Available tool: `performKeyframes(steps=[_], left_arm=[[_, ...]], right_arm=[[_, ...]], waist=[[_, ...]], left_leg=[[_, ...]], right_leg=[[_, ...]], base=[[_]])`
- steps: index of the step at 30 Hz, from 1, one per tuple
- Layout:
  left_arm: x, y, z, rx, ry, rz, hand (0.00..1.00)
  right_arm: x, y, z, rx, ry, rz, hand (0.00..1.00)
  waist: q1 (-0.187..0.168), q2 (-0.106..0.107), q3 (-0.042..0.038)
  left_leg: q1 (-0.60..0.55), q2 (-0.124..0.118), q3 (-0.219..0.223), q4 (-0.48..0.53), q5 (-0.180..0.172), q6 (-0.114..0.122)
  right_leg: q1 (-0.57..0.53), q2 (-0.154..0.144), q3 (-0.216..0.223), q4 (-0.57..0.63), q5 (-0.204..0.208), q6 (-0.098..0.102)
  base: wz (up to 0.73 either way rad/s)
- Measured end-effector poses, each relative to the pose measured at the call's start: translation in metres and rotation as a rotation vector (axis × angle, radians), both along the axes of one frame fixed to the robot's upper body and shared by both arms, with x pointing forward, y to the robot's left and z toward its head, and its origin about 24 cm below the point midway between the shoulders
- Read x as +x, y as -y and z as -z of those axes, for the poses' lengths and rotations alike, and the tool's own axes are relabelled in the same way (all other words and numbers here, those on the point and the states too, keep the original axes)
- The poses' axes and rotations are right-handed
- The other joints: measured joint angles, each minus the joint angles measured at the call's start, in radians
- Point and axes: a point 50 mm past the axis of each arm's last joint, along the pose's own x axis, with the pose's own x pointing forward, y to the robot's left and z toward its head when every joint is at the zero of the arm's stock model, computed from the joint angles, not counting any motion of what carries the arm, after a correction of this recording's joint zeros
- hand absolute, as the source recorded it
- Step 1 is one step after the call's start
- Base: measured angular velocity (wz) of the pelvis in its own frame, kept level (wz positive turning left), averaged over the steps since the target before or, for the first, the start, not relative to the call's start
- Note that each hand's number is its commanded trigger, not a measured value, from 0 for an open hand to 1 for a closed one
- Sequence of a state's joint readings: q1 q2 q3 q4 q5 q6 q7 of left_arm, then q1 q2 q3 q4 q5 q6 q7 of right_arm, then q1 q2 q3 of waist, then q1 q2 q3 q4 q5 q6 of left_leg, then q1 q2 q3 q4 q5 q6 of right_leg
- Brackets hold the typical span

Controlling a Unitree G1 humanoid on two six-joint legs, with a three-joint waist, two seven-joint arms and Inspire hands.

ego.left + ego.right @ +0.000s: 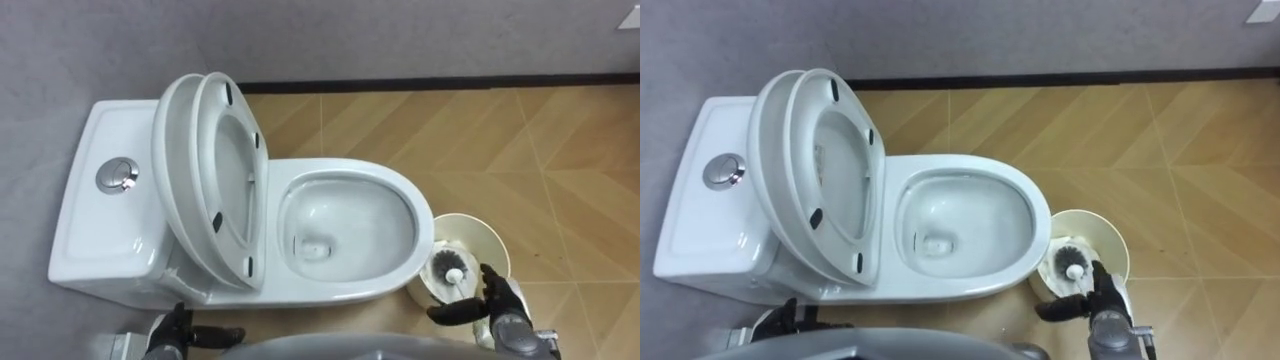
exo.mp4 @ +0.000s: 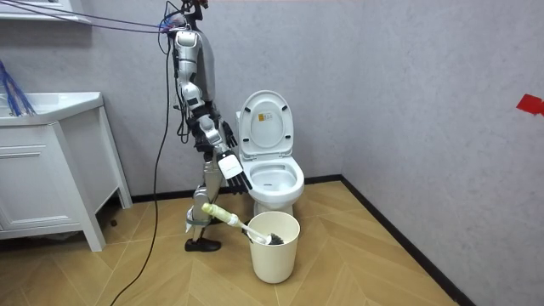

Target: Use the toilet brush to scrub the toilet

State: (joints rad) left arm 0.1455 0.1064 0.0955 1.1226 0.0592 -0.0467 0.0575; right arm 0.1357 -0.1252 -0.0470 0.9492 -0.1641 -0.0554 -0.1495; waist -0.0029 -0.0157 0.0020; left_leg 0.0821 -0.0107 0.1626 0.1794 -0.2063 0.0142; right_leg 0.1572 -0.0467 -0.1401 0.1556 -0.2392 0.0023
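**BRUSH PICK-UP: STATUS AND HAZARDS**

The robot stands upright facing the toilet [image 1: 345, 168], close to its side. The bowl opens directly below the head camera. The seat and lid [image 1: 212, 180] are both raised and lean back over the tank [image 1: 100, 190], so the bowl is open for brushing.

A cream bucket [image 1: 482, 235] stands on the wood floor [image 1: 560, 150] just beside the bowl's front, on the robot's right. The toilet brush [image 1: 450, 268] sits in the bucket, bristle head down. Its handle [image 2: 218, 213] slants out over the rim toward the robot's legs.

The right hand [image 1: 497, 300] hangs over the near edge of the bucket. It is released, with fingers and thumb spread, and is not closed on the handle. The left hand [image 1: 175, 330] is low at the robot's left, beside the toilet base. It appears relaxed, fingers stretched out, and holds nothing.

Judgement: the pick-up is pending and no brushing has begun.

Hazards from this position:
- The handle only leans on the rim, so a glancing touch could roll it aside or drop it to the floor.
- The bucket looks light. A bristle head catching the rim on lift-out could tip or drag it.
- A grip near the handle's end may let the head swing and strike the bowl edge.
- A wet head carried across may drip on the wood floor.
- Contact with the raised seat could bring it down over the bowl.
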Motion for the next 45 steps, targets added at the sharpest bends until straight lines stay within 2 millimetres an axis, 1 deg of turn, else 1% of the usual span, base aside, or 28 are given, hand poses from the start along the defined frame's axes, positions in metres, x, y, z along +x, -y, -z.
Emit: performKeyframes(steps=[2, 4, 7, 12, 17, 19, 21, 23, 25, 26, 27, 28, 29, 30, 31, 35, 36, 37, 39, 41, 42, 43, 45], left_arm=[[-0.001, 0.000, 0.000, 0.000, 0.002, 0.000, 0.00], [0.000, 0.000, 0.000, -0.002, 0.003, 0.002, 0.00], [0.000, -0.001, 0.000, -0.003, 0.005, 0.004, 0.00], [0.000, -0.002, -0.001, 0.001, 0.005, 0.004, 0.00], [0.001, -0.006, -0.002, 0.016, 0.005, 0.007, 0.00], [0.003, -0.008, -0.002, 0.025, 0.009, 0.017, 0.00], [0.003, -0.009, -0.003, 0.031, 0.008, 0.019, 0.00], [0.006, -0.011, -0.003, 0.040, 0.010, 0.036, 0.00], [0.014, -0.014, -0.005, 0.049, 0.025, 0.048, 0.00], [0.014, -0.014, -0.005, 0.050, 0.024, 0.054, 0.00], [0.015, -0.014, -0.005, 0.051, 0.025, 0.063, 0.00], [0.019, -0.014, -0.006, 0.054, 0.035, 0.068, 0.00], [0.021, -0.015, -0.007, 0.055, 0.038, 0.069, 0.00], [0.029, -0.015, -0.008, 0.057, 0.056, 0.078, 0.00], [0.034, -0.015, -0.009, 0.059, 0.067, 0.086, 0.00], [0.045, -0.014, -0.012, 0.071, 0.088, 0.117, 0.00], [0.047, -0.013, -0.012, 0.078, 0.091, 0.120, 0.00], [0.054, -0.012, -0.013, 0.085, 0.105, 0.128, 0.00], [0.061, -0.009, -0.015, 0.100, 0.118, 0.154, 0.00], [0.074, -0.005, -0.017, 0.114, 0.139, 0.194, 0.00], [0.076, -0.004, -0.018, 0.115, 0.141, 0.205, 0.00], [0.083, -0.001, -0.020, 0.118, 0.154, 0.225, 0.00], [0.092, 0.002, -0.022, 0.121, 0.174, 0.254, 0.00]], right_arm=[[0.007, -0.001, -0.004, -0.006, 0.035, -0.013, 0.00], [0.019, -0.002, -0.011, -0.010, 0.098, -0.028, 0.00], [0.026, -0.005, -0.015, -0.018, 0.145, -0.047, 0.00], [0.025, -0.005, -0.014, -0.029, 0.144, -0.038, 0.00], [0.022, -0.001, -0.011, -0.086, 0.130, -0.001, 0.00], [0.022, 0.002, -0.009, -0.117, 0.105, 0.019, 0.00], [0.023, 0.003, -0.008, -0.132, 0.100, 0.030, 0.00], [0.023, 0.004, -0.006, -0.146, 0.080, 0.041, 0.00], [0.020, 0.006, -0.003, -0.161, 0.050, 0.052, 0.00], [0.022, 0.006, -0.003, -0.165, 0.050, 0.055, 0.00], [0.026, 0.008, -0.005, -0.178, 0.053, 0.060, 0.00], [0.030, 0.012, -0.006, -0.195, 0.055, 0.071, 0.00], [0.031, 0.015, -0.007, -0.204, 0.055, 0.081, 0.00], [0.033, 0.020, -0.008, -0.220, 0.053, 0.105, 0.00], [0.037, 0.024, -0.010, -0.236, 0.055, 0.120, 0.00], [0.054, 0.035, -0.019, -0.268, 0.096, 0.174, 0.00], [0.060, 0.039, -0.023, -0.277, 0.115, 0.212, 0.00], [0.066, 0.041, -0.027, -0.288, 0.137, 0.244, 0.00], [0.073, 0.045, -0.032, -0.314, 0.153, 0.271, 0.00], [0.079, 0.049, -0.036, -0.327, 0.172, 0.296, 0.00], [0.080, 0.050, -0.037, -0.326, 0.173, 0.308, 0.00], [0.081, 0.052, -0.038, -0.324, 0.169, 0.325, 0.00], [0.080, 0.054, -0.038, -0.319, 0.161, 0.348, 0.00]], waist=[[0.001, 0.000, 0.0001], [0.001, 0.000, -0.0001], [0.003, -0.004, -0.0008], [0.004, -0.007, -0.0014], [0.005, -0.014, -0.0012], [0.006, -0.014, -0.0030], [0.006, -0.016, -0.0025], [0.005, -0.016, -0.0026], [0.008, -0.016, -0.0033], [0.008, -0.014, -0.0001], [0.008, -0.009, 0.0017], [0.006, -0.002, 0.0058], [0.005, 0.000, 0.0059], [0.007, 0.005, 0.0053], [0.008, 0.008, 0.0055], [0.009, 0.014, 0.0094], [0.011, 0.014, 0.0099], [0.010, 0.014, 0.0110], [0.009, 0.018, 0.0160], [0.012, 0.024, 0.0231], [0.012, 0.026, 0.0243], [0.011, 0.027, 0.0259], [0.011, 0.027, 0.0275]], left_leg=[[-0.001, 0.001, 0.000, 0.001, 0.000, 0.000], [-0.002, 0.001, -0.001, 0.001, 0.000, 0.000], [-0.003, 0.000, 0.000, 0.002, 0.000, 0.000], [-0.002, -0.001, -0.005, 0.003, 0.000, 0.000], [-0.022, -0.002, -0.009, 0.013, 0.000, 0.000], [-0.053, 0.001, -0.012, 0.028, 0.001, 0.002], [-0.078, 0.001, -0.013, 0.041, 0.002, 0.004], [-0.106, 0.000, -0.022, 0.053, 0.003, 0.006], [-0.145, 0.001, -0.031, 0.065, 0.006, 0.010], [-0.156, 0.001, -0.034, 0.072, 0.006, 0.011], [-0.180, 0.001, -0.040, 0.085, 0.006, 0.012], [-0.206, 0.001, -0.051, 0.099, 0.007, 0.014], [-0.220, 0.000, -0.056, 0.104, 0.008, 0.016], [-0.251, 0.001, -0.061, 0.117, 0.010, 0.018], [-0.280, 0.003, -0.062, 0.131, 0.010, 0.019], [-0.364, 0.005, -0.074, 0.164, 0.015, 0.025], [-0.395, 0.005, -0.076, 0.173, 0.019, 0.027], [-0.422, 0.005, -0.080, 0.180, 0.022, 0.029], [-0.456, 0.003, -0.084, 0.192, 0.025, 0.033], [-0.504, 0.002, -0.086, 0.206, 0.030, 0.041], [-0.518, 0.001, -0.088, 0.210, 0.032, 0.043], [-0.542, -0.001, -0.093, 0.214, 0.037, 0.046], [-0.569, -0.005, -0.093, 0.213, 0.047, 0.052]], right_leg=[[0.000, 0.000, 0.000, 0.002, 0.000, 0.000], [0.001, 0.000, 0.000, 0.002, 0.000, 0.000], [0.001, 0.000, -0.001, 0.002, 0.000, 0.000], [0.001, -0.001, -0.003, 0.001, 0.000, 0.000], [-0.007, -0.003, -0.029, 0.003, 0.000, 0.000], [-0.038, -0.003, -0.031, 0.019, 0.000, 0.000], [-0.059, -0.004, -0.032, 0.026, 0.000, 0.000], [-0.078, -0.006, -0.043, 0.034, 0.000, 0.000], [-0.109, -0.007, -0.054, 0.046, 0.001, -0.001], [-0.118, -0.007, -0.055, 0.051, 0.001, -0.002], [-0.139, -0.008, -0.057, 0.056, 0.003, -0.002], [-0.160, -0.008, -0.064, 0.067, 0.004, -0.002], [-0.170, -0.009, -0.068, 0.068, 0.005, -0.001], [-0.192, -0.009, -0.080, 0.070, 0.008, -0.002], [-0.220, -0.008, -0.081, 0.086, 0.009, -0.003], [-0.302, -0.009, -0.085, 0.123, 0.009, -0.003], [-0.336, -0.011, -0.087, 0.141, 0.009, -0.003], [-0.364, -0.013, -0.088, 0.151, 0.009, -0.003], [-0.402, -0.018, -0.089, 0.175, 0.009, -0.003], [-0.452, -0.025, -0.094, 0.200, 0.009, -0.003], [-0.467, -0.028, -0.096, 0.208, 0.009, -0.003], [-0.492, -0.032, -0.100, 0.219, 0.008, -0.002], [-0.528, -0.044, -0.106, 0.244, 0.007, 0.001]], base=[[0.00], [0.00], [0.00], [0.02], [0.08], [0.07], [0.05], [0.16], [0.17], [0.07], [0.10], [0.15], [0.23], [0.18], [0.13], [0.08], [0.05], [0.04], [0.02], [0.05], [0.08], [0.10], [0.11]])
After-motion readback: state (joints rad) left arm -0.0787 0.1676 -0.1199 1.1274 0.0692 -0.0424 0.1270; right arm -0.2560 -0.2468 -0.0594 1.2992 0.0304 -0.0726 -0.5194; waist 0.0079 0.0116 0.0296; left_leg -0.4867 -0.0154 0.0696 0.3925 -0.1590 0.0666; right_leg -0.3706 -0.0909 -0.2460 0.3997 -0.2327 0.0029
